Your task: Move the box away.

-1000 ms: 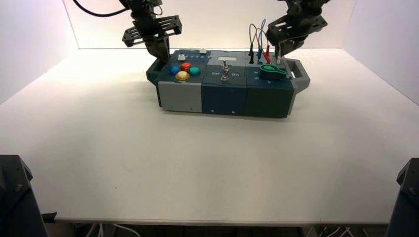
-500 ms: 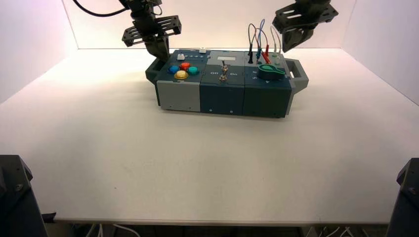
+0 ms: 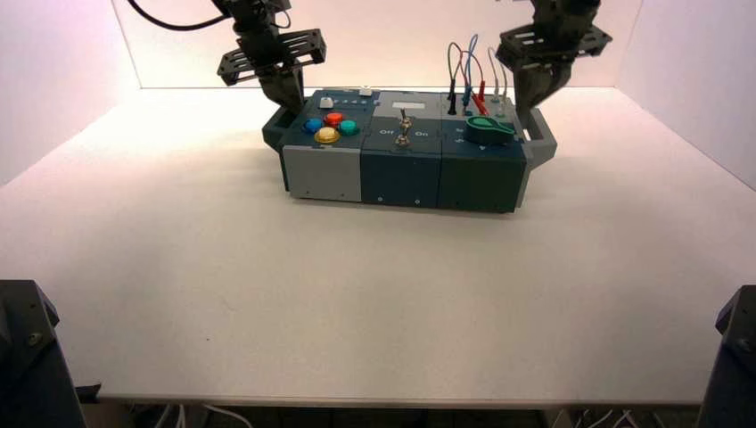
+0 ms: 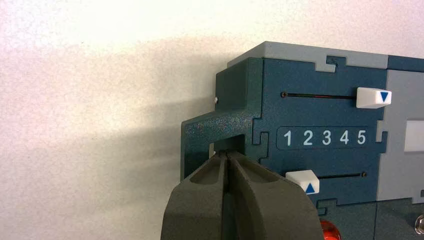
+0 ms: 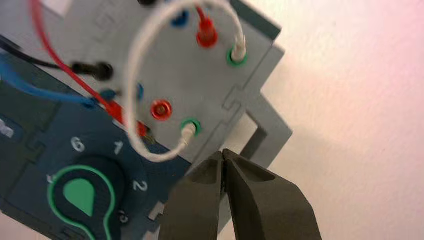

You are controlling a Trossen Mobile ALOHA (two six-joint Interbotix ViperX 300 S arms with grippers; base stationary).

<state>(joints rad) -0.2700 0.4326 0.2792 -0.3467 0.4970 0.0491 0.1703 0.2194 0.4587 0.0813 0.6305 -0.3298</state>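
Note:
The box [image 3: 406, 165] stands at the far middle of the table, its coloured buttons [image 3: 331, 127] on the left and its green knob [image 3: 489, 130] on the right. My left gripper [image 3: 286, 96] is shut, with its tips [image 4: 228, 154] set in the opening of the box's left handle [image 4: 200, 131], holding nothing. My right gripper [image 3: 527, 100] is also shut. Its tips [image 5: 222, 153] hang at the inner side of the grey right handle [image 5: 270, 131], beside the white looped wire [image 5: 131, 75].
Two white sliders [image 4: 372, 97] [image 4: 302, 180] flank a 1-to-5 scale [image 4: 325, 137] near the left handle. A toggle switch [image 3: 404, 127] stands mid-box and looped wires [image 3: 465, 69] rise at the back right. White walls [image 3: 383, 40] close the table behind and at both sides.
My right gripper rose from over the wires, swung right and came down at the right handle. The box shifted very slightly left early on. My left gripper stayed at the left handle.

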